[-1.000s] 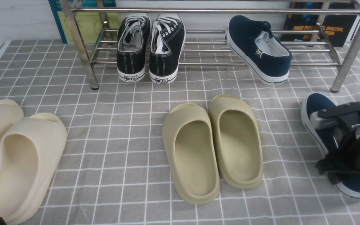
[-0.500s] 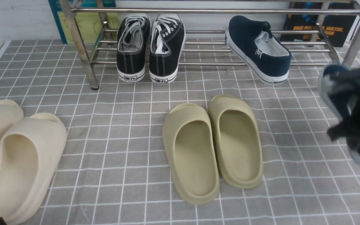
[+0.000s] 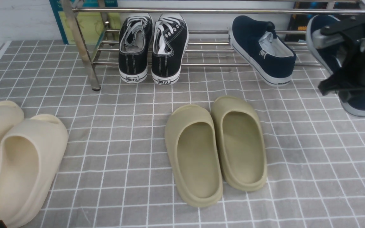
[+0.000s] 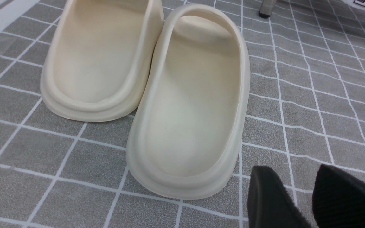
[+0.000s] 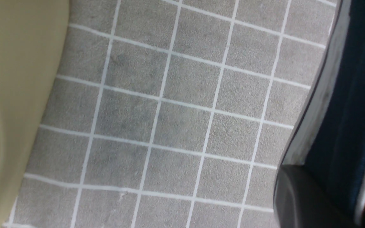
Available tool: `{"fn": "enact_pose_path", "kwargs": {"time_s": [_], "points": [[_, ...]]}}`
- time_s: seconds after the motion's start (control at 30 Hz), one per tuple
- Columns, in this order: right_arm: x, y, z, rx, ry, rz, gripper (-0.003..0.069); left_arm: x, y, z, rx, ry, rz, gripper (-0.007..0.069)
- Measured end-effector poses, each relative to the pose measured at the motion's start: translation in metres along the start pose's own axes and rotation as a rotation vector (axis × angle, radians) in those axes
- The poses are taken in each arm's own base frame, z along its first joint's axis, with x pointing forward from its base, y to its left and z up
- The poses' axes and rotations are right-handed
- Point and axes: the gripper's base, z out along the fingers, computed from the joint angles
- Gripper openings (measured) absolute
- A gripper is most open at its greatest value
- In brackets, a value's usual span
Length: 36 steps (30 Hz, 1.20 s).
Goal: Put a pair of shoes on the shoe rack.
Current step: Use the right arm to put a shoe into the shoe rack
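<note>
Gripping the second shoe point(image 3: 361, 103) in the right gripper point(image 3: 344, 58), fingers clenched on it, raised at the right end of the rack point(image 3: 201, 11). Lying tilted on the rack's lower bars, just left of it, the first shoe point(image 3: 261, 49). Hanging spread and empty, well in front of the rack's left end, the left gripper point(image 4: 303, 193). Judging about half done: lacking only setting down beside the first shoe and releasing.

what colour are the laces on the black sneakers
White; the laces show best in the front view.
</note>
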Motion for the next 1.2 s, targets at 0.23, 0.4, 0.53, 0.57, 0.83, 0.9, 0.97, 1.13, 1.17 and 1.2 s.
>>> {"fn": "enact_pose_path", "kwargs": {"time_s": [0.23, 0.4, 0.53, 0.57, 0.83, 0.9, 0.97, 1.13, 1.17, 1.2], "points": [[-0.025, 0.003, 0.036, -0.005, 0.04, -0.072, 0.0037, 0.0, 0.0, 0.0, 0.0, 0.0, 0.0, 0.0232], [-0.051, 0.004, 0.052, -0.002, 0.007, -0.12, 0.0037, 0.0, 0.0, 0.0, 0.0, 0.0, 0.0, 0.0232], [-0.076, 0.005, 0.058, -0.026, -0.056, -0.129, 0.0037, 0.0, 0.0, 0.0, 0.0, 0.0, 0.0, 0.0232], [-0.08, 0.007, 0.058, -0.042, -0.067, -0.129, 0.0037, 0.0, 0.0, 0.0, 0.0, 0.0, 0.0, 0.0232], [-0.097, 0.017, 0.062, -0.207, -0.095, -0.158, 0.0037, 0.0, 0.0, 0.0, 0.0, 0.0, 0.0, 0.0232], [-0.099, 0.017, 0.063, -0.208, -0.097, -0.163, 0.0037, 0.0, 0.0, 0.0, 0.0, 0.0, 0.0, 0.0233], [-0.1, 0.016, 0.066, -0.199, -0.101, -0.168, 0.0037, 0.0, 0.0, 0.0, 0.0, 0.0, 0.0, 0.0237], [-0.101, 0.006, 0.072, -0.141, -0.114, -0.185, 0.0037, 0.0, 0.0, 0.0, 0.0, 0.0, 0.0, 0.0237], [-0.101, 0.005, 0.072, -0.136, -0.114, -0.187, 0.0037, 0.0, 0.0, 0.0, 0.0, 0.0, 0.0, 0.0237], [-0.101, 0.001, 0.073, -0.119, -0.12, -0.191, 0.0037, 0.0, 0.0, 0.0, 0.0, 0.0, 0.0, 0.0237]]}}
